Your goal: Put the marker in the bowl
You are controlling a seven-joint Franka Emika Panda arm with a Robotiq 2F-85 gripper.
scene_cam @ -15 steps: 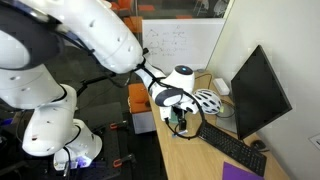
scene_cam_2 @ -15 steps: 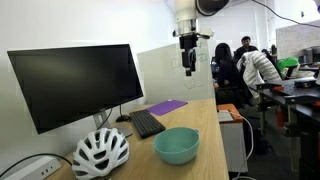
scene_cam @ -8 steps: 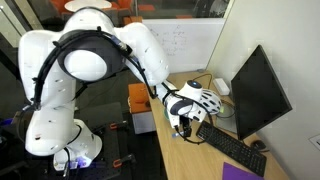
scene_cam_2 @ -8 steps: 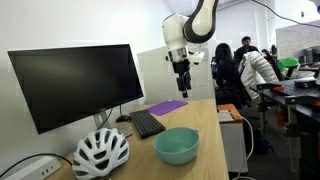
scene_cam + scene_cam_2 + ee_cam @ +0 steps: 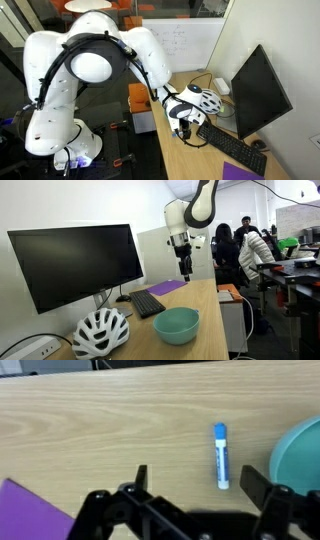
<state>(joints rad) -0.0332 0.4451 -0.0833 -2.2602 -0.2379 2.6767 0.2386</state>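
Note:
In the wrist view the light blue marker lies flat on the wooden desk, just left of the teal-green bowl, whose rim shows at the right edge. My gripper is open and empty, its two dark fingers spread, with the marker slightly beyond and between them. In an exterior view the gripper hangs well above the desk, beyond the bowl. In an exterior view the gripper is low over the desk by the helmet; the bowl is hidden there, but the marker shows by the fingers.
A white-and-black helmet lies left of the bowl. A black keyboard and a purple pad lie before the monitor. The purple pad's corner shows at lower left in the wrist view. People sit behind the desk.
The gripper has come down toward the desk, moving a little toward the monitor side. It stays open and empty.

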